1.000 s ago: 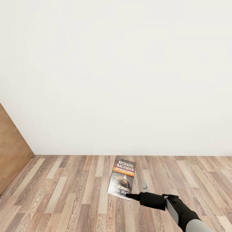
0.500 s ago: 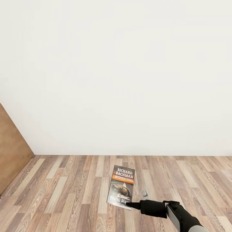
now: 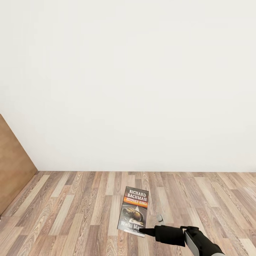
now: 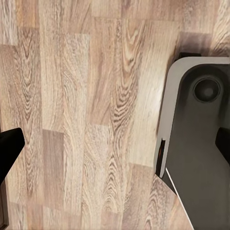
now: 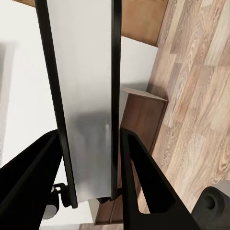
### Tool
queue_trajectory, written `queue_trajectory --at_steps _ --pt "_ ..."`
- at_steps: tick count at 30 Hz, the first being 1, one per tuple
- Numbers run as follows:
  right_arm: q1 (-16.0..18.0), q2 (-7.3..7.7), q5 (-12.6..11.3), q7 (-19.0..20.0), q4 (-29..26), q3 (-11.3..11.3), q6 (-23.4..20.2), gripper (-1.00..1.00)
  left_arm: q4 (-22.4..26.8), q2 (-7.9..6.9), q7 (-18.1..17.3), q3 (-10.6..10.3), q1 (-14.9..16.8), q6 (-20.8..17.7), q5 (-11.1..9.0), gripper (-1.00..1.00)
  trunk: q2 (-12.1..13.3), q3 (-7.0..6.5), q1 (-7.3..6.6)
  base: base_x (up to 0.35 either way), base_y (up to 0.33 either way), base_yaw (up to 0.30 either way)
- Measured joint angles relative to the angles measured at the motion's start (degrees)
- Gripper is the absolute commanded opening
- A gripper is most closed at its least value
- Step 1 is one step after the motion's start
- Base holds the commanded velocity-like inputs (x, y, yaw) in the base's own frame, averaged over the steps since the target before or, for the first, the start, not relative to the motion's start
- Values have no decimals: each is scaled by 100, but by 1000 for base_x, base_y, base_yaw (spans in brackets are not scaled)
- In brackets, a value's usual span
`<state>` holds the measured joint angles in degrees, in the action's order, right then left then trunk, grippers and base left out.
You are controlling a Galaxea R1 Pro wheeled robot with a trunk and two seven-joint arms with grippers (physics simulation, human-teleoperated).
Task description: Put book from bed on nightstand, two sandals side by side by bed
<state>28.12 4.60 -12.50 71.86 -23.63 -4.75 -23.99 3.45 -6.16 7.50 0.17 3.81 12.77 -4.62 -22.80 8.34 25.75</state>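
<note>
A wood-plank floor of mixed brown and grey boards runs back to a plain white wall, with a slanted light-brown wooden panel at the left edge of the head view. Nearest the camera, low in the head view, the black right gripper reaches in from the right on a black wrist with a pale grey forearm section; its fingers are clenched on the lower corner of the small thick hardback book with a dark cover, which is held clear of the floor with its front cover facing the camera and its top edge away from the gripper. In the right wrist view the book appears edge-on between the two black fingers, which press against both of its faces, so the grasp lies at the book's near end and the rest of it extends outward past the fingertips. Readable lettering on the cover: "RICHARD BACHMAN" in white at the top, "STEPHEN KING" on an orange band beneath it, a dark oval picture below, and "Wielki Ma…" in white, the end covered by the gripper tip. In the left wrist view, a black fingertip of the left gripper shows at each picture edge, spread wide apart over the planks beside a rounded grey part of the robot's base.
</note>
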Motion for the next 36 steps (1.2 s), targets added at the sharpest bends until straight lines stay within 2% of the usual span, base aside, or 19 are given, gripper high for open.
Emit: queue_trajectory --at_steps 19,36 --pt "-21 -6 74 -18 244 2 13 -100 2 0 0 -4 -1 1 0 100 0 0 0 2 2 0" --pt "-117 -9 112 -19 320 -2 21 -100 2 0 0 -11 -1 1 0 100 0 0 0 70 74 0"
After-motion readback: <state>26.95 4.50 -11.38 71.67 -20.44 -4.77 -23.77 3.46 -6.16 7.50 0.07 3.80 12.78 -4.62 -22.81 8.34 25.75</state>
